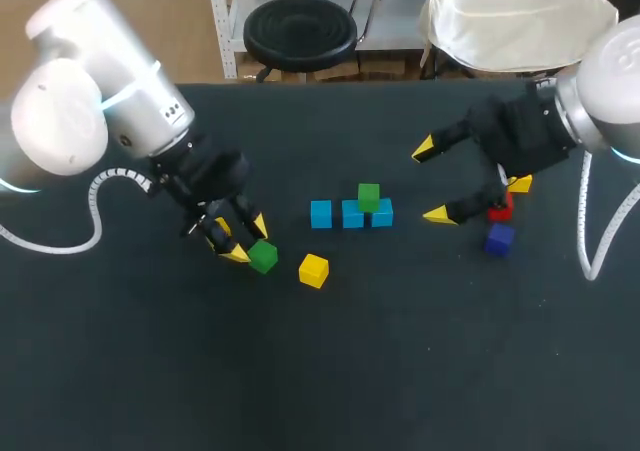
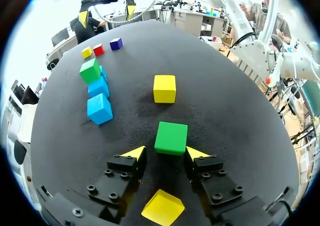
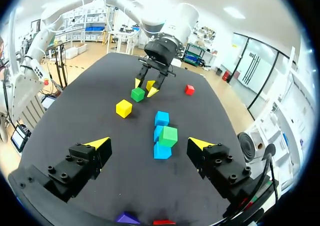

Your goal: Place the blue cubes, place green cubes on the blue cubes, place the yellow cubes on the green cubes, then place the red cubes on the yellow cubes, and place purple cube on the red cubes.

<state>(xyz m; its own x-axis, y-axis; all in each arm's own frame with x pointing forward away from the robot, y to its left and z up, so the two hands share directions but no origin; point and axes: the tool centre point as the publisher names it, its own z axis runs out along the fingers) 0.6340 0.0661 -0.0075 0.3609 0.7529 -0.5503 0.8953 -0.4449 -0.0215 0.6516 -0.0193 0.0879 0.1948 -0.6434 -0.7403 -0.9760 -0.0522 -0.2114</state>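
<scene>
Left side of the black-topped table [image 1: 420, 371]: left gripper [image 2: 166, 153] open and holding nothing, its yellow tips flanking only the near corners of a loose matte green cube [image 2: 171, 138].

Risk: closing this shallow could squirt the cube forward or twist it. A skewed hold might then knock the stacked green cube [image 1: 369, 196] off the row of three blue cubes [image 1: 352, 214].

Right gripper [image 1: 432, 183] spread wide and empty, beside that row.

Hard to see: a yellow cube [image 2: 162, 208] lies under the left wrist, mostly hidden from above. A small red cube [image 1: 500, 209] sits partly behind a right finger.
</scene>
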